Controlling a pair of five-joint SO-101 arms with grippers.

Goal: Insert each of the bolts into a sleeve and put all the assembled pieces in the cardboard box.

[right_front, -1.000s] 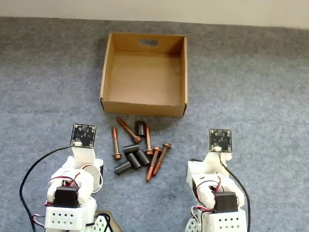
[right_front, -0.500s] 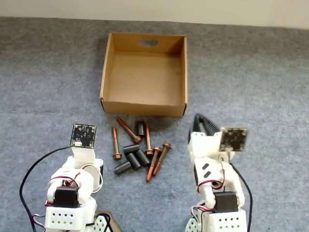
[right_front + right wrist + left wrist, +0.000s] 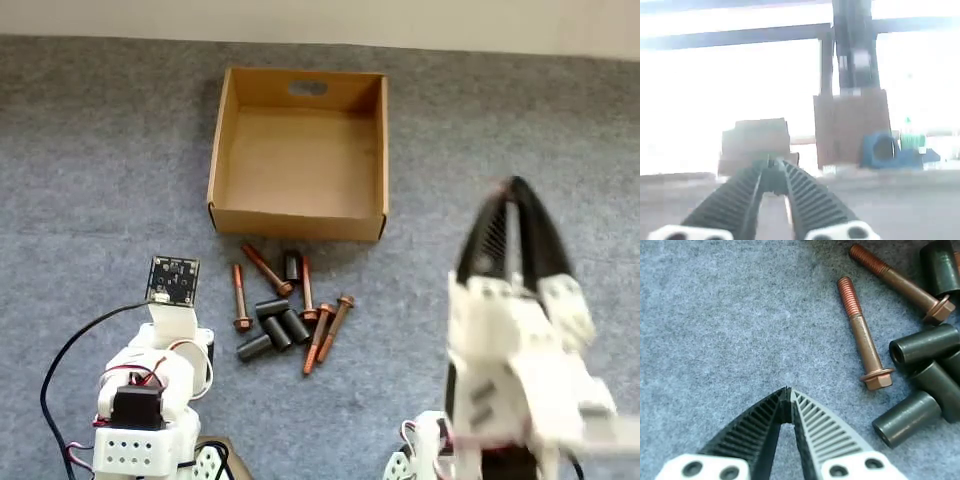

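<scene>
Several copper bolts (image 3: 322, 331) and black sleeves (image 3: 276, 328) lie loose in a heap on the grey carpet, just in front of the open cardboard box (image 3: 298, 225), which holds nothing. My left gripper (image 3: 788, 392) is shut and rests low over bare carpet beside the heap, close to one bolt (image 3: 864, 349) and a sleeve (image 3: 907, 418). My right gripper (image 3: 515, 195) is shut and raised high, to the right of the box, pointing away from the table; in its own wrist view the right gripper (image 3: 774, 167) faces the room.
The left arm's base (image 3: 150, 400) stands at the front left, with a black cable (image 3: 65, 365) looping beside it. The right arm's body (image 3: 515, 370) rises at the front right. Grey carpet (image 3: 100, 150) surrounds the box on all sides.
The right arm has swung up from its folded rest pose, and its gripper now stands high and to the right. The left arm, bolts, sleeves and box have not moved.
</scene>
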